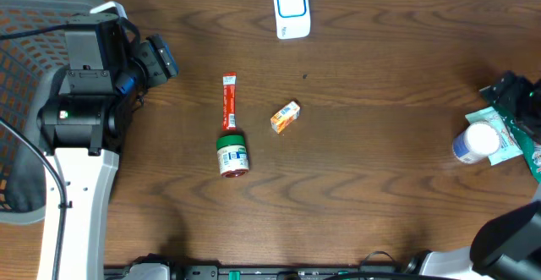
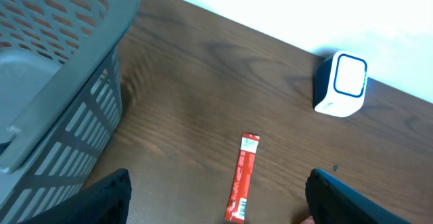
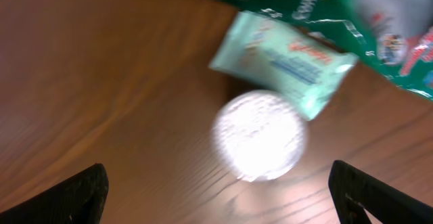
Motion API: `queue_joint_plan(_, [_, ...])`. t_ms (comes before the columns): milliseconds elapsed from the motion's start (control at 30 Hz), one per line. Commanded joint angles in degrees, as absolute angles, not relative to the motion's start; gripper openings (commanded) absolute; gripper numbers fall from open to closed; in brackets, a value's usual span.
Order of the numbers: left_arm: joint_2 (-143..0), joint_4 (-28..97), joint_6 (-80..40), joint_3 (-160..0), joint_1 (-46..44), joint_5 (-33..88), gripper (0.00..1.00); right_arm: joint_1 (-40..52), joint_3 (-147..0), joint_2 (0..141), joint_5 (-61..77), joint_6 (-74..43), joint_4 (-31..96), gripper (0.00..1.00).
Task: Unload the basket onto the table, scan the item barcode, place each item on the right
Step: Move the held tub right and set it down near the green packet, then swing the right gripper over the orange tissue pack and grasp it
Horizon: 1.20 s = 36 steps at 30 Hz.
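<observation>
The white barcode scanner with a blue-ringed face stands at the table's far edge; the left wrist view shows the scanner at upper right. A red sachet, a small orange box and a green-lidded jar lie mid-table. My left gripper hangs open at the left, the red sachet between and beyond its fingers. My right gripper is open above a white-capped bottle, holding nothing; the bottle stands at the right edge.
A grey mesh basket sits at the far left beside the left arm. A pale green wipes packet and a dark green bag lie just behind the bottle at the table's right edge.
</observation>
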State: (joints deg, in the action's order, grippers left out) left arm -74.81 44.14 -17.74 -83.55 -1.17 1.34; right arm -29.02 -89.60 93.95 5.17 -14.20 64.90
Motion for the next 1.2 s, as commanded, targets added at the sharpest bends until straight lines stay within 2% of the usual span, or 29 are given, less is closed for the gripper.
queue_joint_plan(0, [-74.85, 44.16, -16.99, -83.85, -0.93, 1.43, 0.82, -24.88, -91.00, 92.79, 12.56, -14.76, 67.13, 0.99])
queue_joint_plan(133, [-74.85, 44.18, -16.99, -83.85, -0.93, 1.43, 0.82, -18.61, -90.35, 92.79, 24.36, -17.04, 68.18, 0.99])
queue_joint_plan(233, [-74.85, 44.16, -16.99, -83.85, -0.93, 1.43, 0.82, -12.71, -88.84, 92.86, 30.94, -25.39, 65.95, 0.99])
queue_joint_plan(333, [-74.85, 44.16, -16.99, -83.85, -0.93, 1.43, 0.82, -6.07, -87.00, 92.99, 31.40, -33.98, 63.31, 0.97])
queue_joint_plan(567, [-74.85, 44.16, -16.99, -83.85, -0.93, 1.43, 0.82, 11.46, -83.48, 93.01, 11.97, -50.85, 55.16, 0.92])
queue_joint_plan(733, [-74.85, 44.16, -16.99, -83.85, -0.93, 1.43, 0.82, 24.08, -83.42, 93.93, 1.69, -58.81, 50.68, 0.86])
queue_joint_plan(833, [-74.85, 44.18, -16.99, -83.85, -0.93, 1.43, 0.82, 29.71, -83.40, 95.53, -2.50, -62.65, 48.99, 0.86])
queue_joint_plan(1000, [-74.85, 44.18, -16.99, -83.85, -0.93, 1.43, 0.82, 35.97, -83.42, 101.06, -3.62, -65.80, 44.45, 0.87])
queue_joint_plan(1167, [-74.85, 44.16, -16.99, -83.85, -0.93, 1.43, 0.82, 36.97, -83.42, 106.45, -3.62, -69.45, 41.43, 0.88])
